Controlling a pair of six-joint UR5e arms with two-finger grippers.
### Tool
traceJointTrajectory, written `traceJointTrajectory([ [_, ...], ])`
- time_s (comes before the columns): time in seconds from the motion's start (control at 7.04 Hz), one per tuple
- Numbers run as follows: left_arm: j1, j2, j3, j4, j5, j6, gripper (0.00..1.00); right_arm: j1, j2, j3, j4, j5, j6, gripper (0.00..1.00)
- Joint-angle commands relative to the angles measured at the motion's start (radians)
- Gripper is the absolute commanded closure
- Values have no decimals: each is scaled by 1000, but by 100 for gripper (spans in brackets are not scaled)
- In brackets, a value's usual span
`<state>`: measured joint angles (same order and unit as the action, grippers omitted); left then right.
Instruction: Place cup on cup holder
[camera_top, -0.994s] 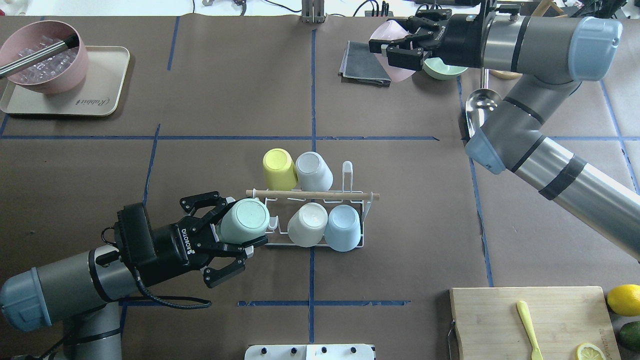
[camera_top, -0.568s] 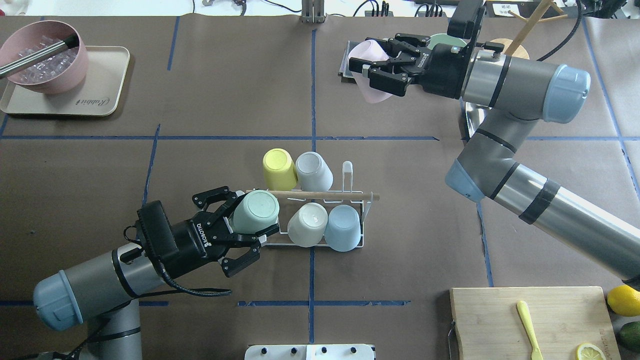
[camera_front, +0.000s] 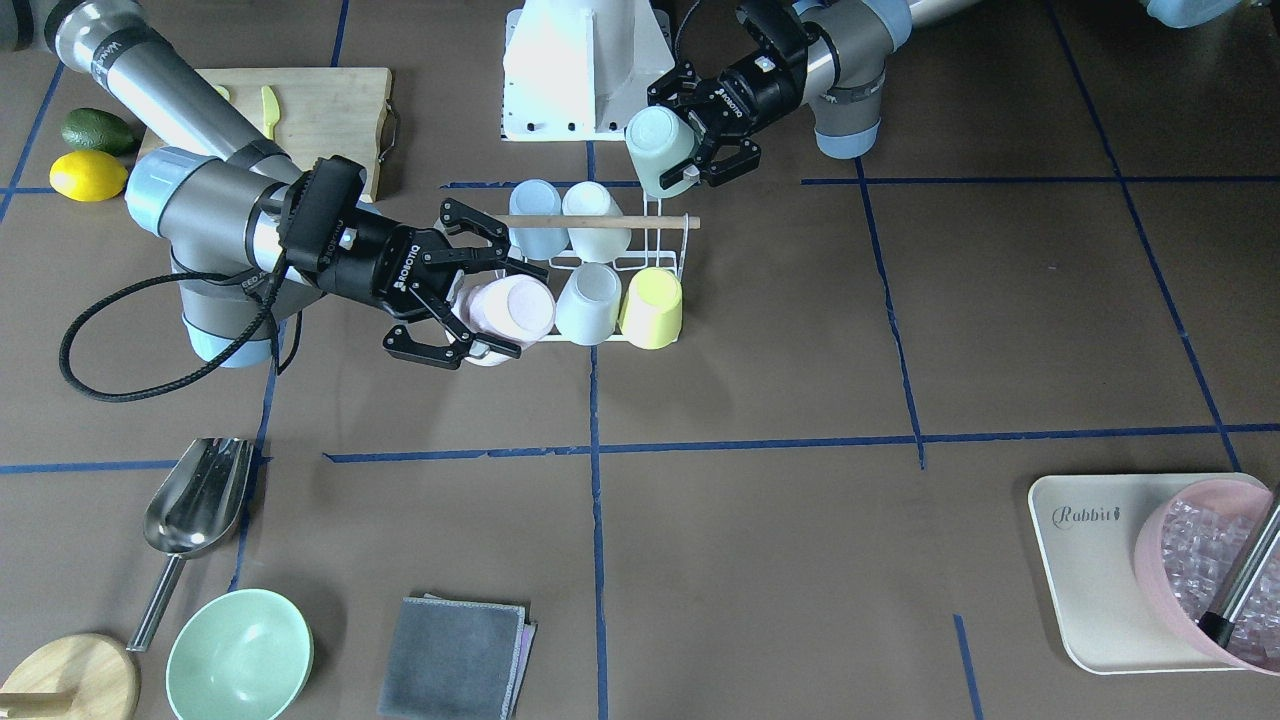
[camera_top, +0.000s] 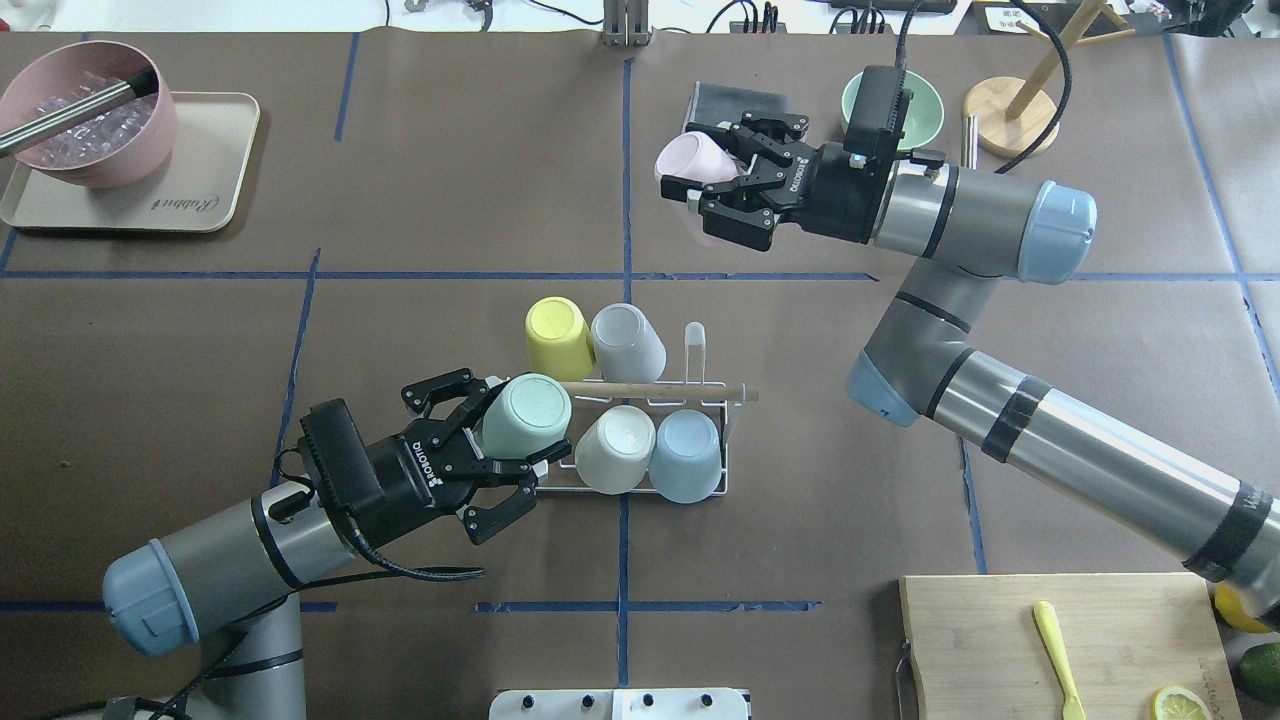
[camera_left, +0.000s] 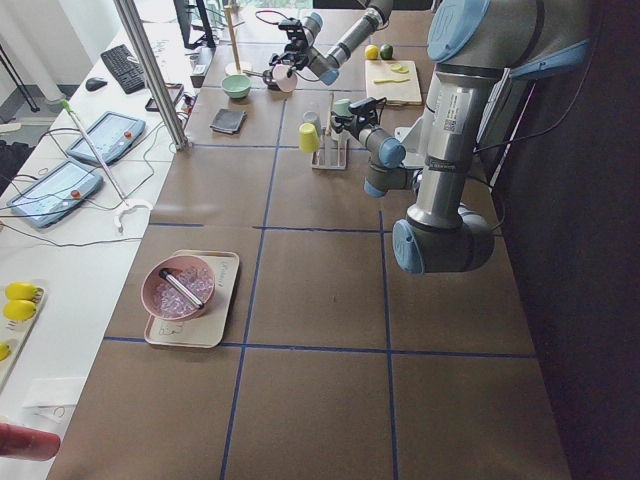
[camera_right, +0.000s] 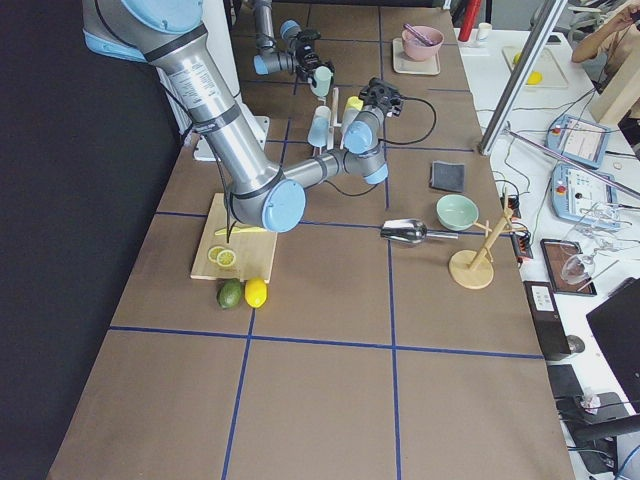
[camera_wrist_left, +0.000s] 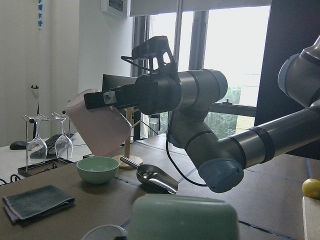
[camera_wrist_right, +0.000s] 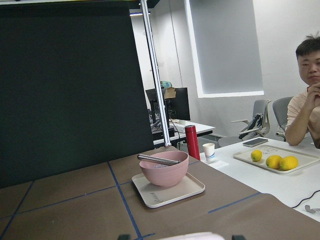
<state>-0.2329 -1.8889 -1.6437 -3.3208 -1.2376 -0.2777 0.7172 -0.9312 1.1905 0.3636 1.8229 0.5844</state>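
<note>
Two cups are off the counter (camera_top: 450, 180) as you look at it, one in each arm. The left tool (camera_top: 505, 437) is clamped on the mint cup (camera_top: 525, 415), fingers on either side of its wall. That cup is tipped with its base up, at the cup holder (camera_top: 690, 391)'s left end, over the row nearer the robot and covering the end of the wooden rod. You cannot tell from these views whether it touches a prong.

The right tool (camera_top: 706, 175) is clamped on the pink cup (camera_top: 685, 165). Your views disagree on where that cup is. From overhead and from the left wrist it hangs in the air well back from the holder, near the grey cloth (camera_top: 730, 100) and the green bowl (camera_top: 925, 95). The front-facing camera shows it low at the holder's right end, just beside a white cup.

Four cups sit upside down on the holder: the yellow cup (camera_top: 558, 335) and the white cup (camera_top: 627, 342) in the far row, the cream cup (camera_top: 614, 448) and the blue cup (camera_top: 686, 455) in the near row. One bare prong stands at the far row's right end.
</note>
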Motion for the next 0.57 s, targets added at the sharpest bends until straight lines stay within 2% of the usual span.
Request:
traceJointTrajectory([
  [0.0,-3,-2,15,0,1,-2,90,-69,3,1,5,1,-87,100],
  [0.43,-22,-33,44,0,1,-3,90,-140,-14,20,8,3,-113,100],
])
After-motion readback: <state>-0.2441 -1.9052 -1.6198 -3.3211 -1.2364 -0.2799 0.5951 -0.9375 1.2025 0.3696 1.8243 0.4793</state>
